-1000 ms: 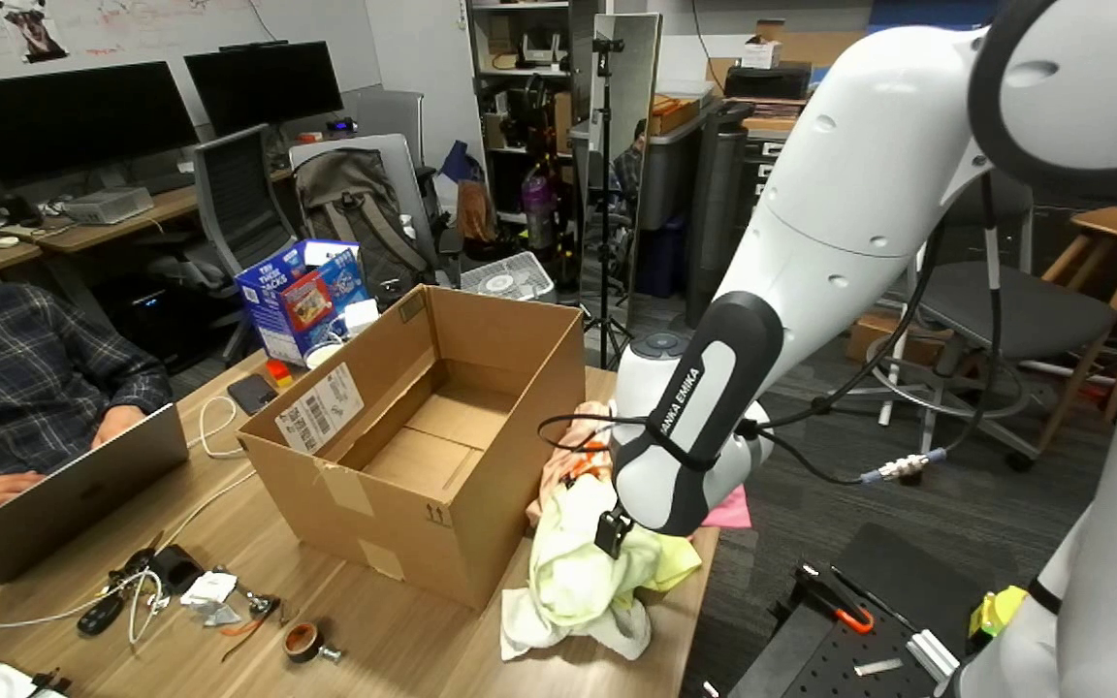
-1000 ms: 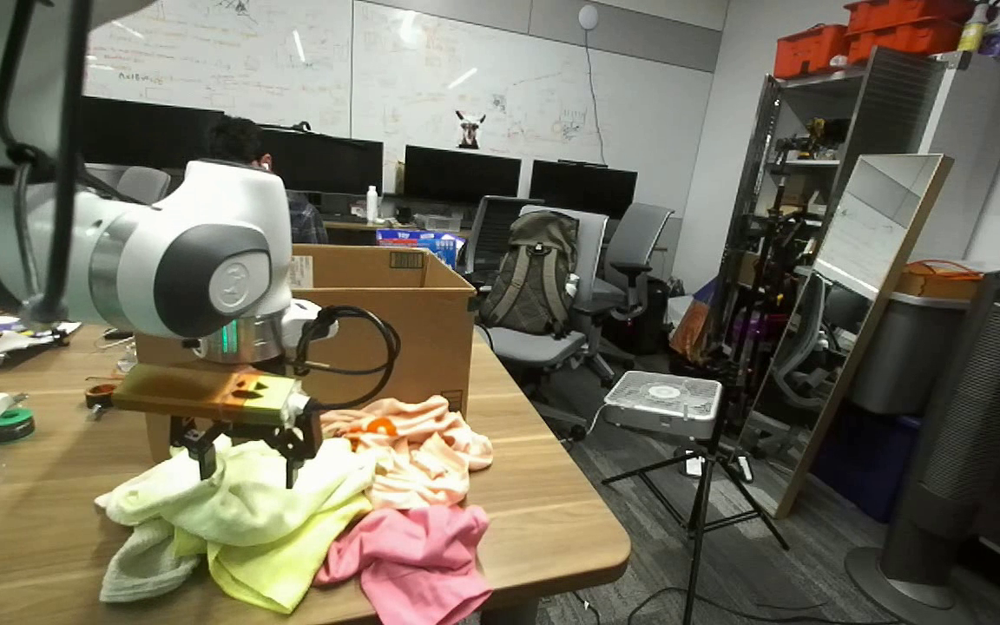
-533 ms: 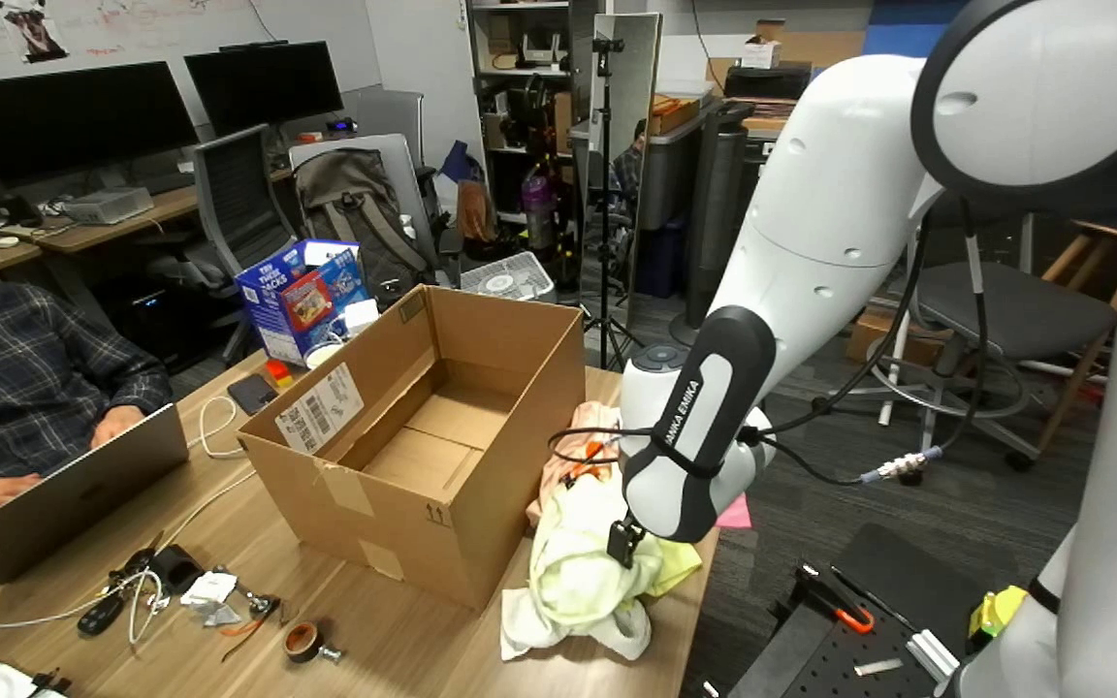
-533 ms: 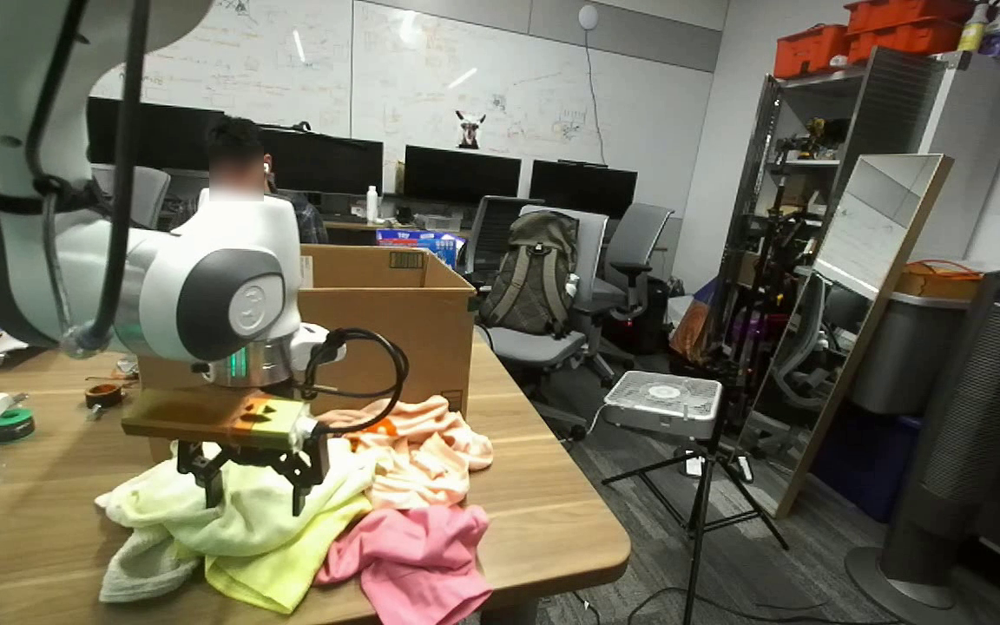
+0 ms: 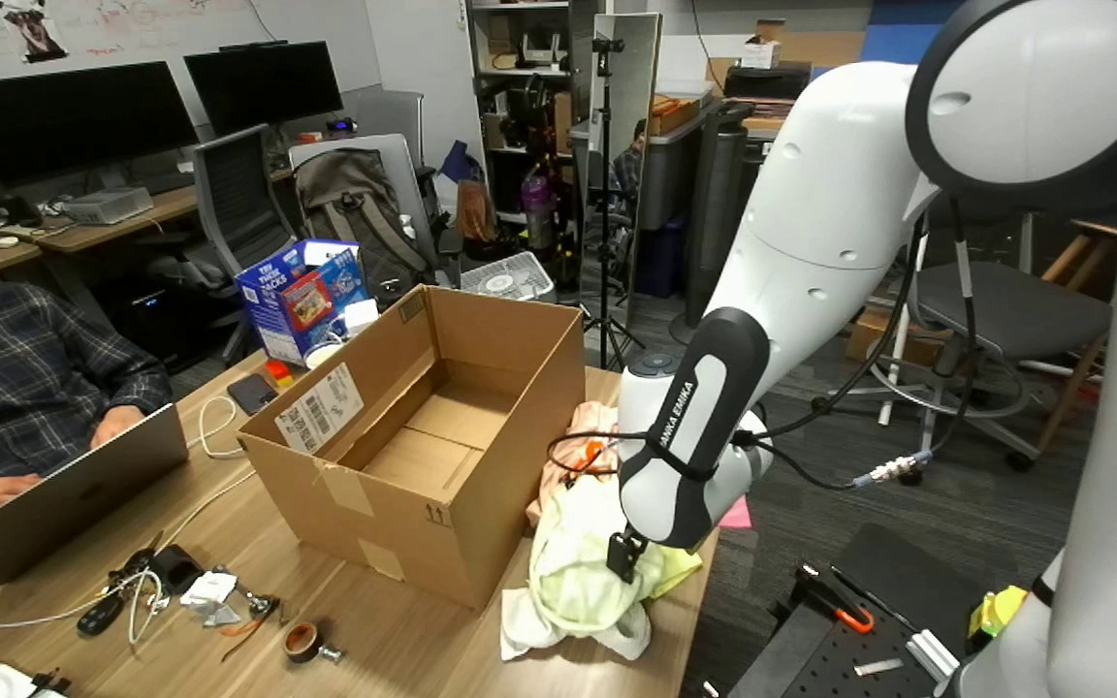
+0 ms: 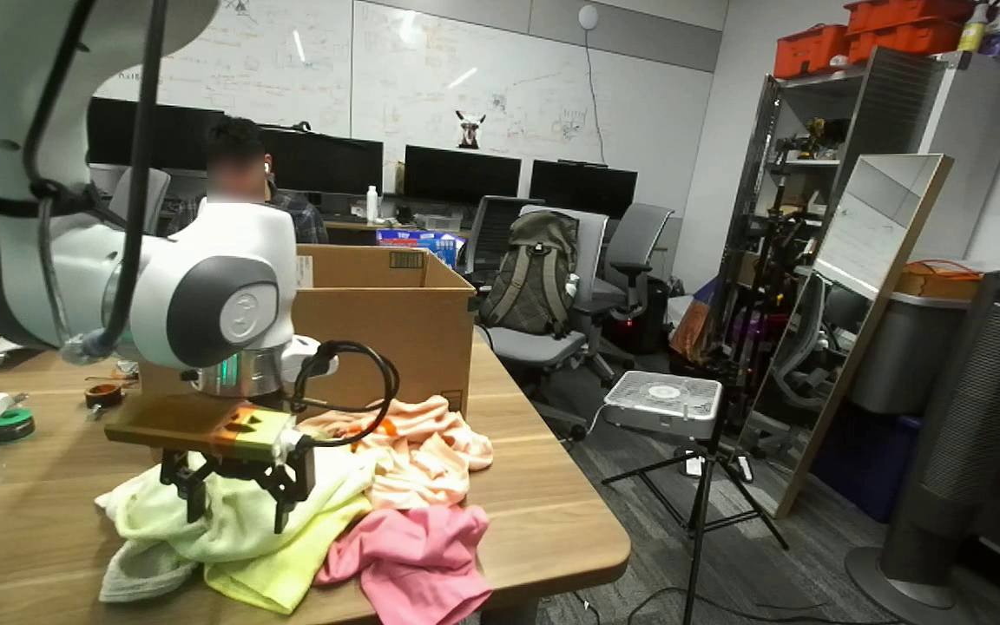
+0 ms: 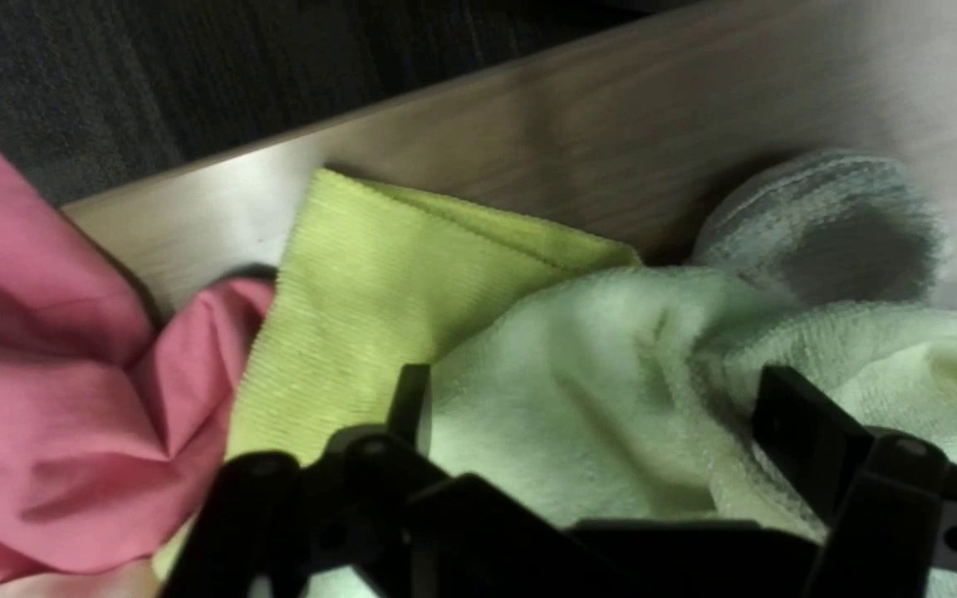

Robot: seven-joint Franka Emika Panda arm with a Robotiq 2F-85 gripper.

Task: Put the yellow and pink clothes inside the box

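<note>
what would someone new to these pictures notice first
Most likely the big open cardboard box standing on the wooden table, with the white robot arm filling much of the right side of an exterior view. The bright pink cloth probably comes next, draped over the table's edge beside the pale yellow-green cloth, with the open gripper over the yellow-green one.

Yellow cloth (image 6: 241, 531) and pink cloth (image 6: 417, 560) near a brown box (image 5: 413, 525)
The yellow cloth runs from pale green-yellow to bright, ribbed yellow; the pink one is plain. Peach cloth (image 6: 430, 464) and whitish-grey cloth (image 6: 144, 571) also lie near the box, whose label (image 5: 319, 409) is white, printed black; the carton (image 5: 277, 305) near the box is blue.
</note>
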